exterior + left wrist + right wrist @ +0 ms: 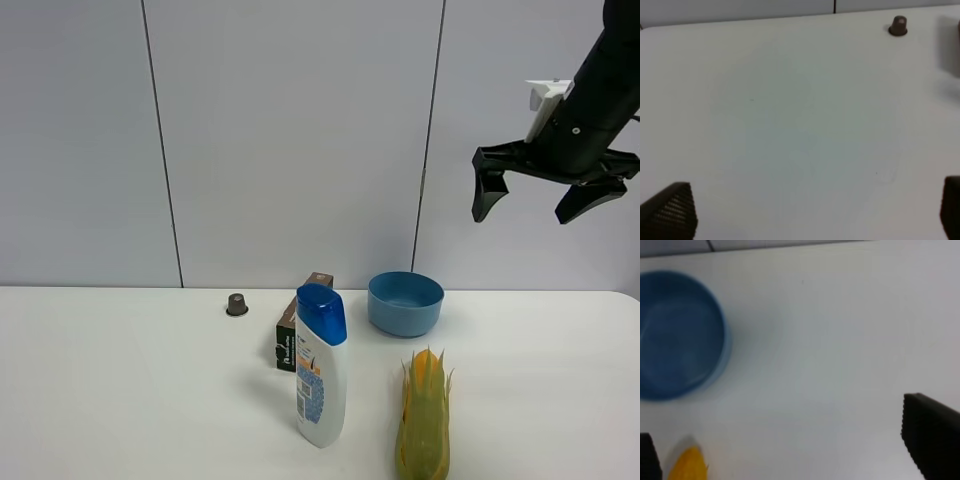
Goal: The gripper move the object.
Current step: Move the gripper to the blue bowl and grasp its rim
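- The left gripper (810,215) waits over bare table (790,125), jaws apart, holding nothing.
- The blue bowl (405,303) sits far back, right of the shampoo bottle (320,365).
- The right gripper (525,214) hangs high on the right, jaws wide and empty, likely ready to come down on the bowl.

Shampoo bottle (321,365) stands beside corn cob (424,415) (lying flat); capsule (237,304) farther back.
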`<act>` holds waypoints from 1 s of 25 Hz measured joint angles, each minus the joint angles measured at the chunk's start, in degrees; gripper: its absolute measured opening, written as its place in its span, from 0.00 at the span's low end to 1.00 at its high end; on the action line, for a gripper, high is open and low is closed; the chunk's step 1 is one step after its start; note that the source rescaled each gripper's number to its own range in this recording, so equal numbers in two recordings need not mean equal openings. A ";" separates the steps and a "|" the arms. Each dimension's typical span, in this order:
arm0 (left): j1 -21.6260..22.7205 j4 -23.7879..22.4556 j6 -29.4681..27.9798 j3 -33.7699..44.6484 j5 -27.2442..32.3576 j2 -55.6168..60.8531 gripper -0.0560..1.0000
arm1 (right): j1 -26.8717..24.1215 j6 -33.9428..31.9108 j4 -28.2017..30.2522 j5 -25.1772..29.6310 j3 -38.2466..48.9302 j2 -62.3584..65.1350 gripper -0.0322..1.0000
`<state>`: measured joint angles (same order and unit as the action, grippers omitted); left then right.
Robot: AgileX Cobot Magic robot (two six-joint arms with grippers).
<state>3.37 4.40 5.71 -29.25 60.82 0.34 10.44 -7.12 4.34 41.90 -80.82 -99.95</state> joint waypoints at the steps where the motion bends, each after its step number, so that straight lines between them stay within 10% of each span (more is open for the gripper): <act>1: 0.00 0.00 0.00 0.00 0.00 0.00 1.00 | 0.00 -0.47 0.25 -0.85 0.00 -0.79 0.98; 25: 0.00 0.00 0.00 0.00 0.00 0.00 1.00 | 3.55 -9.42 0.37 -20.84 -0.04 -19.43 0.95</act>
<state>3.37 4.40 5.71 -29.25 60.82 0.34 13.99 -16.54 4.70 21.05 -80.86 -119.38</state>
